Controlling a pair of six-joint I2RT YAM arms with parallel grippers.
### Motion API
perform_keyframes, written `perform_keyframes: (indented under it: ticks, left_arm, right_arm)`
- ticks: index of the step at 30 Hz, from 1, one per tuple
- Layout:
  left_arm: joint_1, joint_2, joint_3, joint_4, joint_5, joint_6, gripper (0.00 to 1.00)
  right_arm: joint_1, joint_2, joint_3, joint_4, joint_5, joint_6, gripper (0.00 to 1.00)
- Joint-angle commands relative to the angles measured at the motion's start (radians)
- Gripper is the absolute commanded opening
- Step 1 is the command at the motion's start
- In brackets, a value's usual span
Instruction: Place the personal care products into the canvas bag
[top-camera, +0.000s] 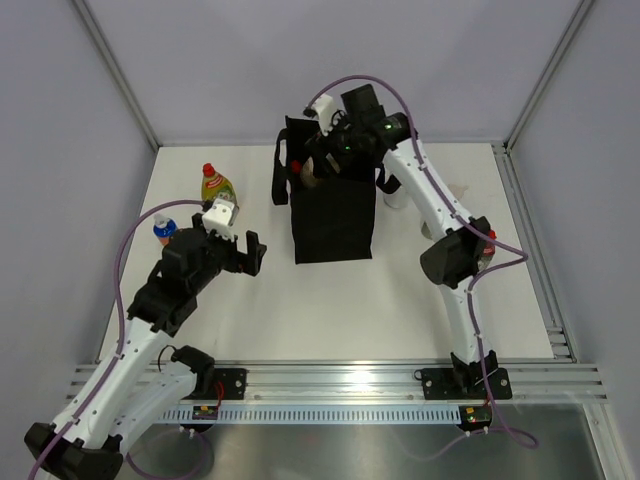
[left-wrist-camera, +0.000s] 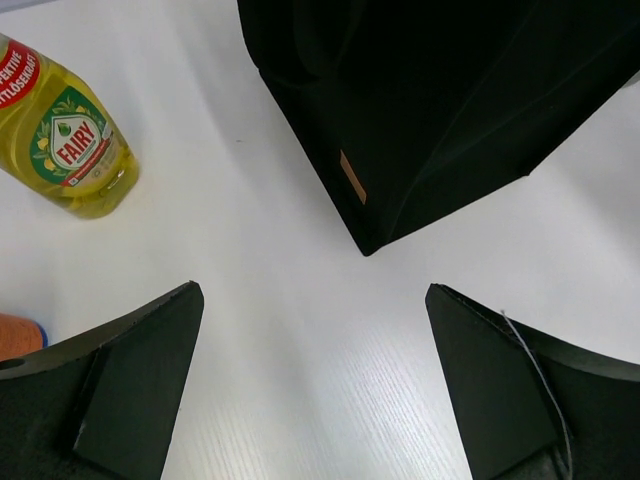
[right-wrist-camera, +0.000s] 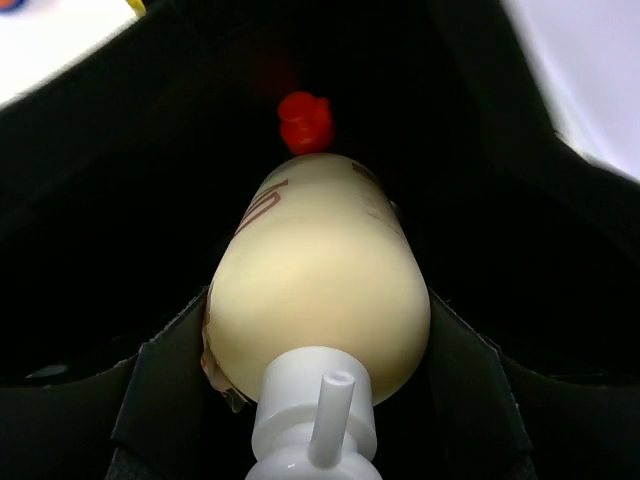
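The canvas bag (top-camera: 333, 215) stands upright at the middle back of the table, black and boxy. My right gripper (top-camera: 318, 160) hangs over its open top, shut on a cream pump bottle (right-wrist-camera: 318, 300) held pump end towards the camera, its body down in the bag's dark inside (right-wrist-camera: 520, 250). Below it in the bag lies a red cap (right-wrist-camera: 303, 120). A yellow bottle with a red cap (top-camera: 217, 187) stands left of the bag and also shows in the left wrist view (left-wrist-camera: 70, 140). My left gripper (top-camera: 250, 255) is open and empty above the table, near the bag's corner (left-wrist-camera: 430, 110).
A small bottle with a blue and orange top (top-camera: 163, 229) stands by my left arm. A pale object (top-camera: 396, 200) sits behind the bag's right side. Something red (top-camera: 489, 238) shows behind my right elbow. Metal frame rails (top-camera: 540, 260) edge the table.
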Motion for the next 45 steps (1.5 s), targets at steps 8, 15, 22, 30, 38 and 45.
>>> perform_keyframes:
  ticks: [8, 15, 22, 30, 38, 45]
  left_arm:
    - [0.001, -0.053, -0.041, 0.069, -0.007, 0.016, 0.99]
    - [0.001, -0.062, -0.05, 0.062, -0.034, 0.01, 0.99]
    - [0.001, -0.064, -0.05, 0.063, -0.036, 0.016, 0.99]
    - [0.001, -0.054, -0.035, 0.053, -0.161, -0.042, 0.99]
    - [0.001, -0.021, 0.037, -0.046, -0.264, -0.177, 0.99]
    - [0.001, 0.034, 0.057, -0.058, -0.346, -0.193, 0.99]
  right_arm:
    - [0.034, 0.087, -0.056, 0.326, 0.277, -0.03, 0.0]
    - [0.029, 0.11, -0.026, 0.268, 0.262, -0.067, 0.0]
    - [0.001, 0.028, -0.165, 0.228, 0.247, -0.061, 0.13]
    - [-0.003, 0.015, -0.167, 0.163, 0.164, -0.044, 0.81]
    - [-0.012, -0.11, -0.079, 0.081, 0.059, -0.015, 1.0]
    - [-0.045, -0.206, -0.075, 0.01, -0.105, 0.016, 1.0]
